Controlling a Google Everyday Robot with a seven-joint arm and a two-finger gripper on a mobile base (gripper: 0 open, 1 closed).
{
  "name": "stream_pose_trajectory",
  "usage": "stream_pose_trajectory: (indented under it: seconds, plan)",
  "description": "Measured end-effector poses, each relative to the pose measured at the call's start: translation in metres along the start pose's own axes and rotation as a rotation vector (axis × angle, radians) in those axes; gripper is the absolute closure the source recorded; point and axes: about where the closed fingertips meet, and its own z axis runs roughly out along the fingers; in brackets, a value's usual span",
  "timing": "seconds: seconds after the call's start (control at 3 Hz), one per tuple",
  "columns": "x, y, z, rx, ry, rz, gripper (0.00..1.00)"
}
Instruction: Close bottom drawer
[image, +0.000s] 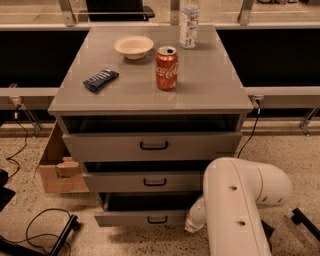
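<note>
The bottom drawer (145, 218) is the lowest grey drawer of the cabinet, with a small black loop handle (157, 219). It stands pulled out a little, with a dark gap above its front. My white arm (240, 200) bends down at the lower right. My gripper (192, 223) is at the arm's low end, right by the right end of the bottom drawer's front, and is mostly hidden behind the arm.
The middle drawer (145, 181) and top drawer (152, 145) also stand slightly out. On the cabinet top are a red cola can (166, 68), a white bowl (133, 46), a blue packet (100, 79) and a bottle (189, 22). A cardboard box (57, 167) and cables (35, 230) lie at the left.
</note>
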Motion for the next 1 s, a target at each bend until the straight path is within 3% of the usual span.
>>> stream_pose_trajectory:
  seconds: [0.33,0.67,1.0]
  plan:
    - [0.0003,0.0013,0.0010,-0.002,0.001,0.000,0.13]
    - [0.0006,0.0024,0.0019,-0.004,0.001,0.000,0.00]
    - [0.0008,0.0030,0.0024,-0.005,0.002,-0.001,0.03]
